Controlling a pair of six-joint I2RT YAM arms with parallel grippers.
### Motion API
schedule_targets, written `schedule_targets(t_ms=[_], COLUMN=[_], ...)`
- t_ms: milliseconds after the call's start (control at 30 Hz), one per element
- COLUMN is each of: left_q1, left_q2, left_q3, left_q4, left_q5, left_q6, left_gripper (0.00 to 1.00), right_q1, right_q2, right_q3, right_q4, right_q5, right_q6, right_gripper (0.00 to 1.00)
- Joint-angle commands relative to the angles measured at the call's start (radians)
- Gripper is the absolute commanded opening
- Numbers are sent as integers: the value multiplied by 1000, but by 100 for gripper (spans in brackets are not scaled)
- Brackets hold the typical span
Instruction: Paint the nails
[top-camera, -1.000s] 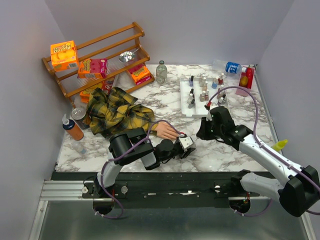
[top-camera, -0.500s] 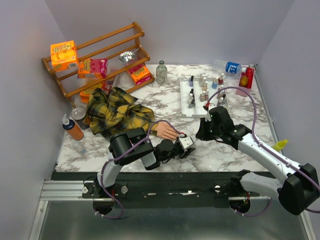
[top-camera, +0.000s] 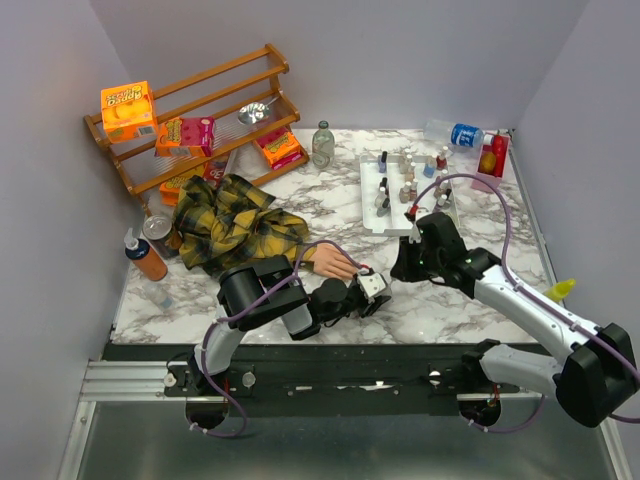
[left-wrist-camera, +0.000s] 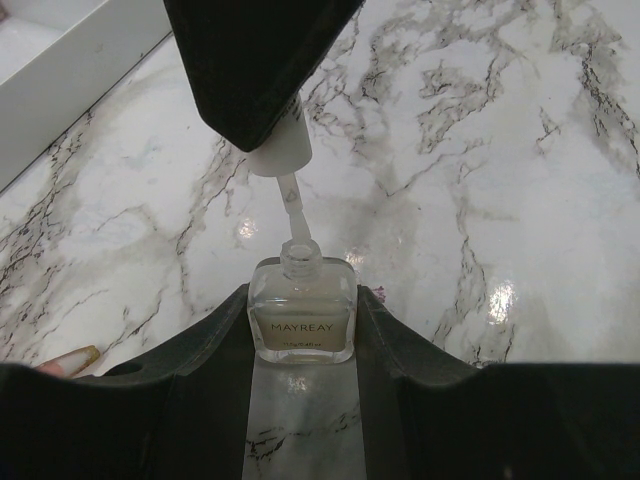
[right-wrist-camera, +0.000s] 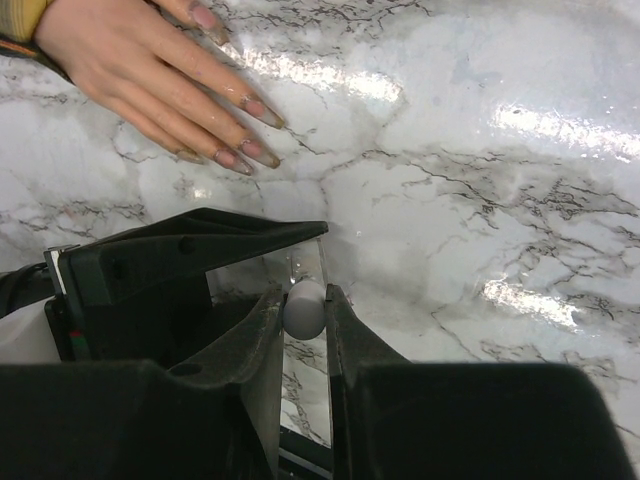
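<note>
We note: table (left-wrist-camera: 520, 150) smooth, glossy, marble-patterned, with glare patches. 
Bottle (left-wrist-camera: 302, 320) clear glass, shiny. 
Cap (left-wrist-camera: 280, 152) white, smooth, looks plastic to us. 
Left gripper (left-wrist-camera: 302, 300) and right gripper (right-wrist-camera: 305, 310) matt black plastic. 
Hand (right-wrist-camera: 120, 60) smooth, peach, plastic-looking; nails (right-wrist-camera: 262, 112) glossy. 
Sleeve (top-camera: 235, 225) soft woven plaid cloth. 
Rack (top-camera: 200, 110) varnished wood, slight sheen. 
Tray (left-wrist-camera: 70, 90) white, smooth, dull plastic look.

Top cam sits high at the near edge, looking down over the whole tabletop (top-camera: 330, 205). Both wrist cams are closer: left looks low at the polish bottle (left-wrist-camera: 301, 312), right looks steeply down on its cap (right-wrist-camera: 304, 308) and the mannequin hand (right-wrist-camera: 130, 60), also visible from above.
</note>
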Motion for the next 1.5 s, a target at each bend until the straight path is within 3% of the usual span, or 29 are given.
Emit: schedule_targets(t_ms=[0,633,1033,1467], left_q1=[-12,-12,-12,-15], left_q2=[18,21,23,23], left_q3=[17,20,18,17], left_q4=[44,37,42,44], left_q5=[-18,-19,-21,-21], left_q6=[19,18,15,18], left_gripper=[0,0,0,0], right_q1=[-1,-1,-3,0], right_q2=[13,4,-56,62], right_q3=[6,8,19,20], right_q4=[4,20,-36,-28], right_q5=[-21,-89,110,218], right_q6=[-16,7,22,14], right_gripper=[1,1,1,1])
